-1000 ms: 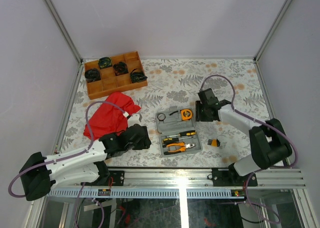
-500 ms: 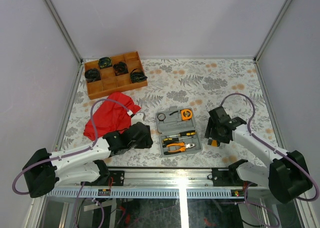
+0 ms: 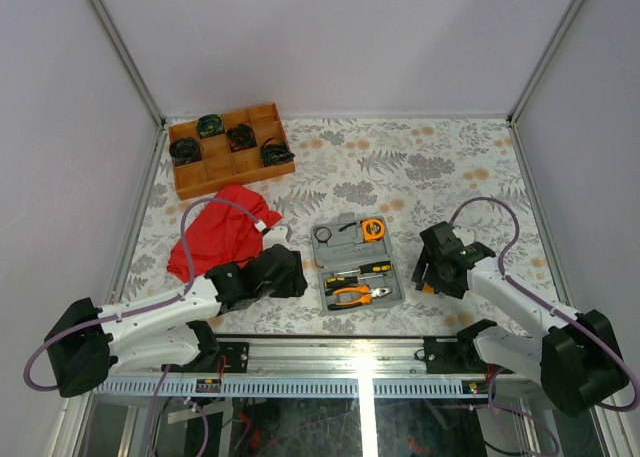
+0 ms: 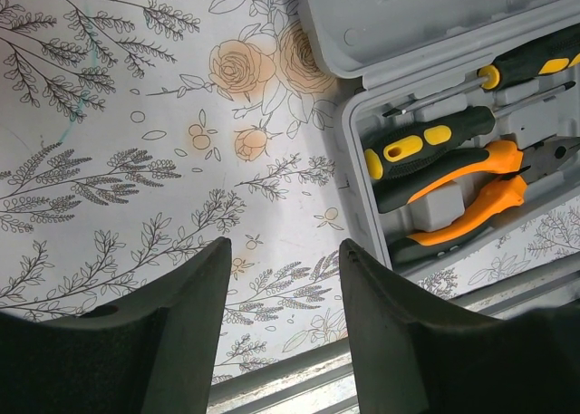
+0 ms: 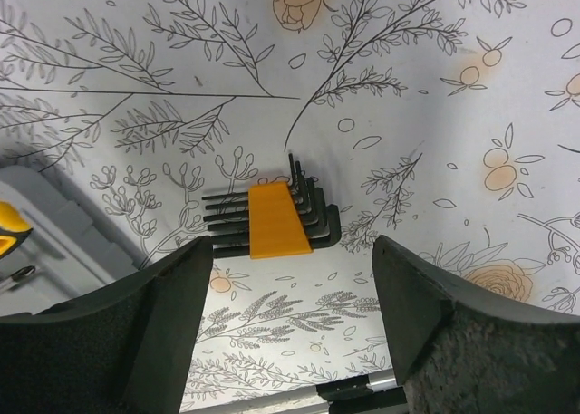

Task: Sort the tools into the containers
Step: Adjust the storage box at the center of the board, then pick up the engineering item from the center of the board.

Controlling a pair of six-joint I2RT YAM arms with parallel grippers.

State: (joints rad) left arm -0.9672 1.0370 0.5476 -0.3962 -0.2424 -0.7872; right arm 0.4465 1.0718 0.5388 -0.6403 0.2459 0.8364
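Hovering over hex-key set [image 5: 276, 219], right gripper [image 5: 290, 255] spread wide, empty.
Risks skidding it toward 8 o'clock if closed off-centre.

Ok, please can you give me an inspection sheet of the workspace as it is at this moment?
Surface: table with a floral cover; no spill seen.
Job's things: grey tool case lies open; two screwdrivers and pliers in its near half, tape measure in its far half; hex key set lies on the table, right of the case.
Clutter: red cloth; wooden tray holding black coiled bundles.
Grippers: left tool open, empty, over bare table left of the case; right tool open, above the hex key set, holding nothing.
Cables: purple cables, one looping along each arm.
Surroundings: plain walls; metal rail at the near edge.
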